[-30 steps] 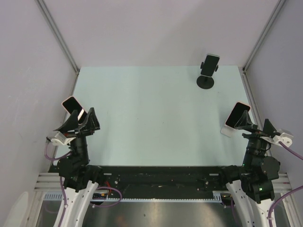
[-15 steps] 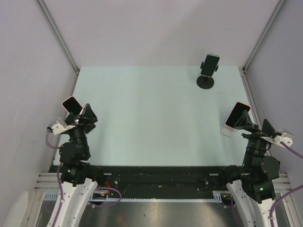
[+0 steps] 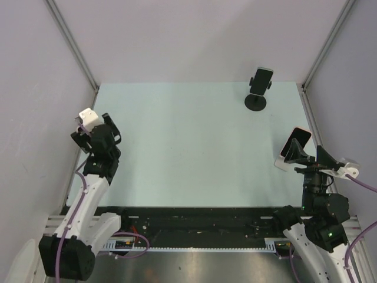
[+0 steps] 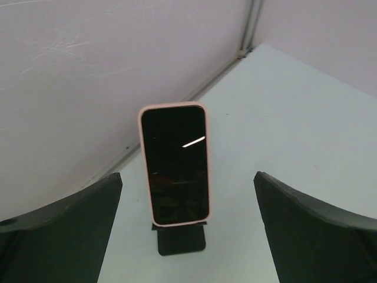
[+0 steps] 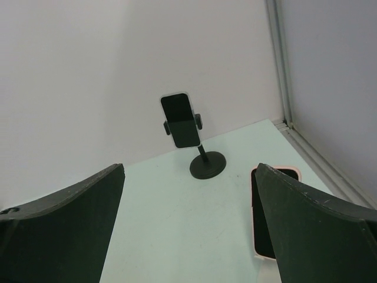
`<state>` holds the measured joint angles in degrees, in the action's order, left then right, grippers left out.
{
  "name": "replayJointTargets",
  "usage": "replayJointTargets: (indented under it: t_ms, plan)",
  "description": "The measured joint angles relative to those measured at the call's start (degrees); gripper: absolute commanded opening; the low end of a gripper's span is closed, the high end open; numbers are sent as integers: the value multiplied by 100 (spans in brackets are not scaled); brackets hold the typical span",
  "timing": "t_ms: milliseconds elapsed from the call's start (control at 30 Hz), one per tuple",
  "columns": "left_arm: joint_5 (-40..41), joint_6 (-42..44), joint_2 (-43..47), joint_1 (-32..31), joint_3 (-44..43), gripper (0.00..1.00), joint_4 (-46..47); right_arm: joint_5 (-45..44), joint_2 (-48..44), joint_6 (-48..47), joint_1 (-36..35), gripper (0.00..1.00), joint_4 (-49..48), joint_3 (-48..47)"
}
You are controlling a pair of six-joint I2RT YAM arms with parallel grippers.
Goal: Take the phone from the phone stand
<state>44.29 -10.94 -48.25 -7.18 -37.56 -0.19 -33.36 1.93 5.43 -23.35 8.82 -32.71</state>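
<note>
Three phones on stands in sight; likeliest target the pink-cased phone (image 4: 174,165), leaning upright on a small black stand (image 4: 181,239) and centred ahead of the left gripper (image 4: 187,177), fingers (image 4: 59,230) spread wide and touching nothing; right gripper (image 5: 189,168) likewise spread and holding nothing, a second pink phone (image 3: 296,141) just beside it, a third phone (image 5: 182,128) clamped on a round-based stand (image 5: 207,165) near the back wall; probably light, rigid, glass-fronted and slick, so fragile if dropped; best pinched across the long cased edges, above the stand, then lifted straight up.
</note>
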Motion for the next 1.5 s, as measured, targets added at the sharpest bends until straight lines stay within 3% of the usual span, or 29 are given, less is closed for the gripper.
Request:
replayJointTargets:
  t_ms: [333, 500, 933, 1500]
  plan:
    - [-188, -111, -1158, 1207, -389, 100, -433, 4, 0, -96, -546, 100, 37, -22]
    - [-765, -269, -1558, 1740, -417, 100, -520, 11, 0, -122, -634, 100, 46, -52]
    - [-1578, -404, -2140, 1821, -708, 100, -553, 39, 0, -179, -660, 100, 55, -52]
    - [-1652, -546, -2715, 1961, -802, 100, -470, 90, 0, -269, -671, 100, 55, -52]
